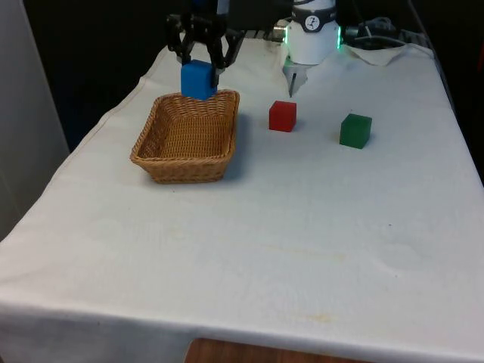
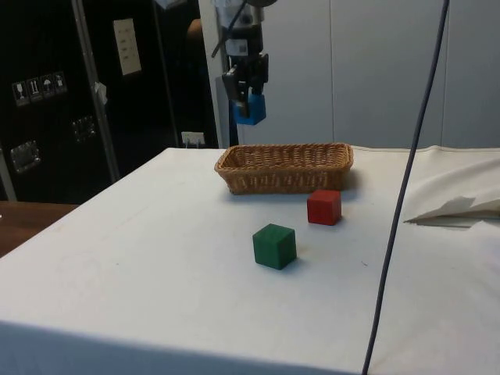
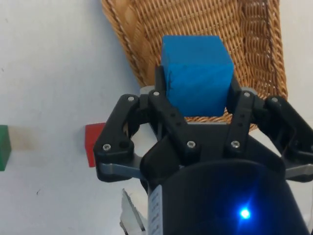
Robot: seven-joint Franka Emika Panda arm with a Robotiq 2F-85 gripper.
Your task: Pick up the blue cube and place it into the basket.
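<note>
The blue cube [image 1: 198, 80] [image 2: 251, 108] [image 3: 196, 72] hangs in the air, held between the fingers of my black gripper [image 1: 198, 72] [image 2: 247, 98] [image 3: 196, 88], which is shut on it. Below it stands the wicker basket [image 1: 159, 159] [image 2: 285, 168] [image 3: 195, 19], at the front view's left. The cube is above the basket, nearer the end away from the robot, and clear of the weave. Nothing lies in the part of the basket that I can see.
A red cube [image 1: 283, 116] [image 2: 323, 207] [image 3: 94, 143] sits on the white cloth just beside the basket. A green cube [image 1: 355, 130] [image 2: 274, 245] [image 3: 4, 147] lies farther to the front view's right. A black cable [image 2: 406, 180] hangs across the side view.
</note>
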